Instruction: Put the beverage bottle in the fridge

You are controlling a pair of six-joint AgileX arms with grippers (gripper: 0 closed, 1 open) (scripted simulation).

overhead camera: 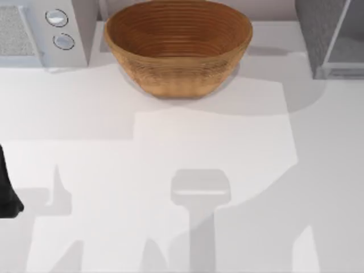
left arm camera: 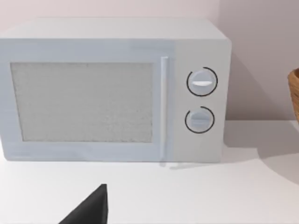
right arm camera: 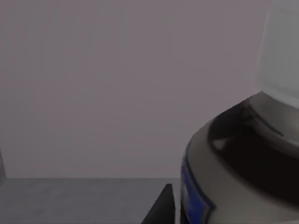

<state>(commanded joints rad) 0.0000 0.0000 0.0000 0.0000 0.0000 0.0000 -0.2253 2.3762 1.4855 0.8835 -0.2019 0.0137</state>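
My right wrist camera sits right up against the beverage bottle (right arm camera: 243, 163): its white cap, dark shoulder and the blue edge of its label are very close to the lens, with a plain grey wall and a grey floor behind it. A dark fingertip (right arm camera: 161, 207) of my right gripper shows just beside the bottle's lower edge. I judge that I am holding the bottle, but I cannot tell from this view whether the jaws are clamped on it or merely alongside it.

In the top view the fridge (overhead camera: 333, 37) stands to the right of the wicker basket (overhead camera: 178, 45), at the table's (overhead camera: 114, 114) back edge, with its pale door panel partly in frame. The grey surroundings behind the bottle suggest to me that it is at or inside the fridge, though I cannot confirm that.

My left arm (overhead camera: 8, 187) is parked well to the left of the basket, at the table's edge. Its wrist camera faces the white microwave (left arm camera: 114, 91), which stands to the left of the basket, and one dark fingertip (left arm camera: 91, 207) pokes into that view; I cannot tell how those fingers stand.

So the carrying appears largely done. What is left, as I judge it, is setting the bottle down upright in the fridge, letting go, and backing out.
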